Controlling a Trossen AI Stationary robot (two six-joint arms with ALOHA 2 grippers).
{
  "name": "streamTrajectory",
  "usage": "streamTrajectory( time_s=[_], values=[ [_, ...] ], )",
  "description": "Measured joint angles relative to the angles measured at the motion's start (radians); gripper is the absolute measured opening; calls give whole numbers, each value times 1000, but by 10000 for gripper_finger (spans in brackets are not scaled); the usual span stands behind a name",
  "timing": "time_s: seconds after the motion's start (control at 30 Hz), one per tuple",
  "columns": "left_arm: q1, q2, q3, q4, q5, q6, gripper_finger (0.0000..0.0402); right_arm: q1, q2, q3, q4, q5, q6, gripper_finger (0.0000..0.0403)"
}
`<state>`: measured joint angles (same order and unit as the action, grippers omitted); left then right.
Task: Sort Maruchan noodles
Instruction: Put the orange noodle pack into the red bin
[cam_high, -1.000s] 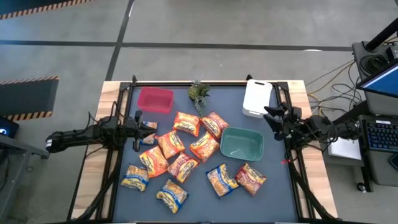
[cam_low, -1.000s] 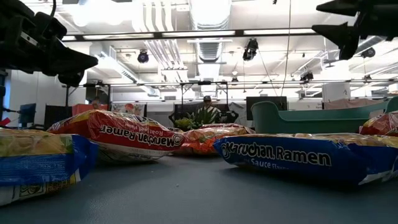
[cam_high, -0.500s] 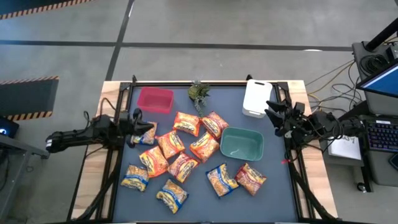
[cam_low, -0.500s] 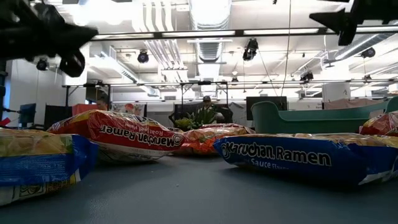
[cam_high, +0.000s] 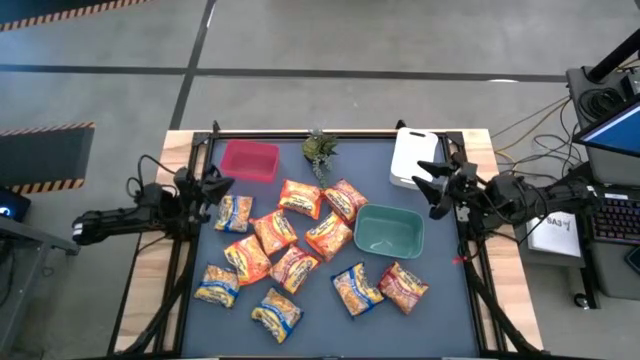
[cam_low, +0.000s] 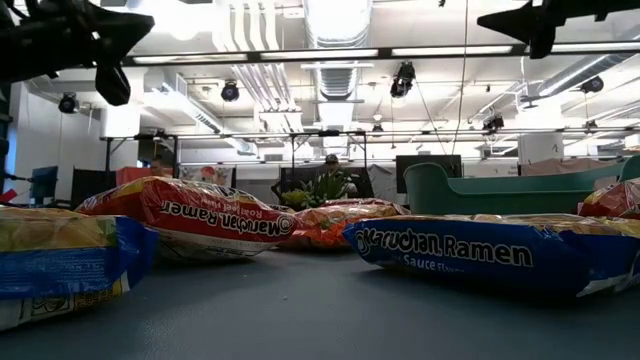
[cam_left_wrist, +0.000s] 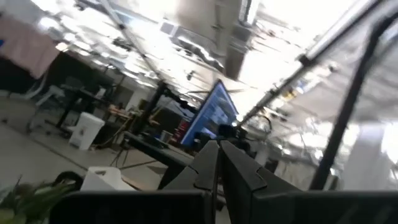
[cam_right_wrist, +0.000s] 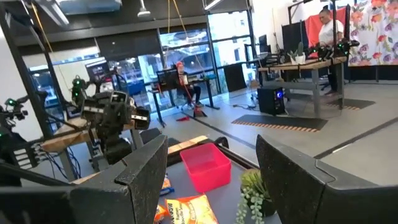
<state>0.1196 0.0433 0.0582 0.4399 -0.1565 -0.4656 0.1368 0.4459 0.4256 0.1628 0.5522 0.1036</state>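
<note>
Nearest the front edge of the dark mat (cam_high: 440, 310), in the high view, a yellow-and-blue packet (cam_high: 276, 311) is lying with its long axis slanted across the mat, and another yellow-and-blue packet (cam_high: 217, 285) is sitting just to its left. To the right a yellow-and-blue packet (cam_high: 357, 288) and a red packet (cam_high: 402, 286) are lying side by side, touching, below the green bin (cam_high: 389, 233).

Farther in, six packets are crowding the middle: an orange one (cam_high: 246, 257), a red one (cam_high: 294, 268), an orange one (cam_high: 274, 231), an orange one (cam_high: 328, 236) leaning against the green bin's left wall, and beyond them an orange one (cam_high: 300, 198) and a red one (cam_high: 345, 199), most with their long axes on diagonals. A fourth yellow-and-blue packet (cam_high: 234, 213) is lying alone near the mat's left side, its long axis running near to far. That makes eleven packets counted: four orange, three red, four yellow-and-blue.

The left gripper (cam_high: 216, 186) is hovering just beyond that lone packet, its fingers pressed together on nothing. The right gripper (cam_high: 432, 186) is hanging above the mat's right edge between the green bin and the white bin (cam_high: 412, 157), its fingers standing apart and empty.

At the far edge one red bin (cam_high: 249, 160) and one small green plant (cam_high: 320, 150) are standing.
</note>
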Motion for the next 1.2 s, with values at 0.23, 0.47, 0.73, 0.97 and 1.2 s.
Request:
streamTrajectory(
  time_s=[0.23, 0.47, 0.73, 0.97, 1.2],
  values=[
    [-5, 146, 0, 154, -18, -104, 0, 0, 30, 34, -32, 0, -12, 233],
    [-21, 363, 75, 178, 14, -243, 0, 0, 27, 39, -62, 0, -20, 233],
    [-43, 633, 406, -464, 16, -428, 0, 0, 27, 39, -65, 1, -39, 233],
    [-75, 914, 743, -1134, 15, -584, 0, 0, 27, 39, -80, 29, -53, 233],
    [-115, 1174, 942, -1292, 16, -408, 0, 0, 26, 39, -82, 54, -56, 233]
  ],
)
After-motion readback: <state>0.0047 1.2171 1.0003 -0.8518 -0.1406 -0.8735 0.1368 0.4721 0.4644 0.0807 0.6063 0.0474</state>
